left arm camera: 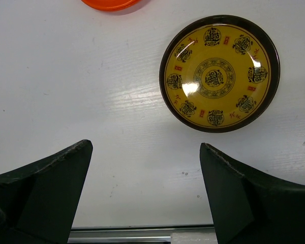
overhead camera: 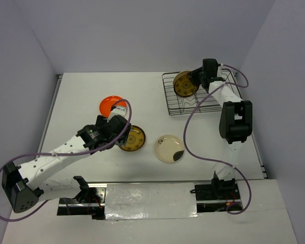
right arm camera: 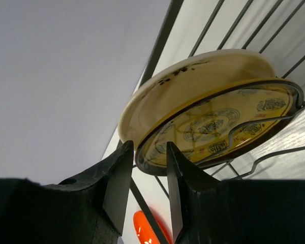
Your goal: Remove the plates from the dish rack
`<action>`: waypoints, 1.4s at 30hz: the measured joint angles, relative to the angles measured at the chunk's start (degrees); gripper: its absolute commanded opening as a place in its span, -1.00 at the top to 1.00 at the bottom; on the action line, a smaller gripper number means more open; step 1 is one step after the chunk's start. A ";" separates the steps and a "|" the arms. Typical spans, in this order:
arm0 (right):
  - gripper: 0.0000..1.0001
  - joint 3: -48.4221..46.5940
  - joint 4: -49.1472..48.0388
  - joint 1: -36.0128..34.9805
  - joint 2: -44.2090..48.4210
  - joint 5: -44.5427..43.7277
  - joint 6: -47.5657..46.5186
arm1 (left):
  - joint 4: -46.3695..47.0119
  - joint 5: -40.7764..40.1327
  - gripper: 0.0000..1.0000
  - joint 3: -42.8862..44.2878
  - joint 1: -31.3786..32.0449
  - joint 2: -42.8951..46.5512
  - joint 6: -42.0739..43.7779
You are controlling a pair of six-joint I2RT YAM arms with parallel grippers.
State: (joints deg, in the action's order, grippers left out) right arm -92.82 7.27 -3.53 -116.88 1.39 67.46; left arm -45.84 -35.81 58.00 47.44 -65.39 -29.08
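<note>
Only up close: parted right claw (right arm camera: pixel 146 148) straddles patterned plate (right arm camera: pixel 213 124), cream plate (right arm camera: pixel 193 81) leaning behind it.

Glossy plate (left arm camera: pixel 219 73), metal-wire rack (overhead camera: pixel 193 104)

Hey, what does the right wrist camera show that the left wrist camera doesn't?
Only the right wrist: the dish rack with a cream plate and a patterned plate standing in it, the right gripper straddling the patterned one's rim. Only the left wrist: a second patterned plate lying flat on the table, beyond the open left gripper. Both: the orange plate and the table.
</note>
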 measured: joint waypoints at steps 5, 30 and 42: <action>0.20 -4.44 2.62 0.00 -1.77 -0.52 -0.02 | -0.02 -0.09 -0.99 0.00 0.00 0.00 0.00; 1.00 -8.15 9.09 -0.28 -3.76 -0.50 4.59 | -0.68 -1.55 -0.99 -0.02 0.00 0.00 -0.11; 1.00 7.96 1.53 -0.39 6.19 1.79 13.40 | -1.70 -3.08 -0.99 0.00 0.00 0.00 -1.38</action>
State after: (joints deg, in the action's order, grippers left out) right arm -84.86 8.80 -3.92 -110.69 3.18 80.86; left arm -47.55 -38.89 58.00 47.44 -65.39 -30.46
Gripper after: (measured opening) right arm 0.116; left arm 0.995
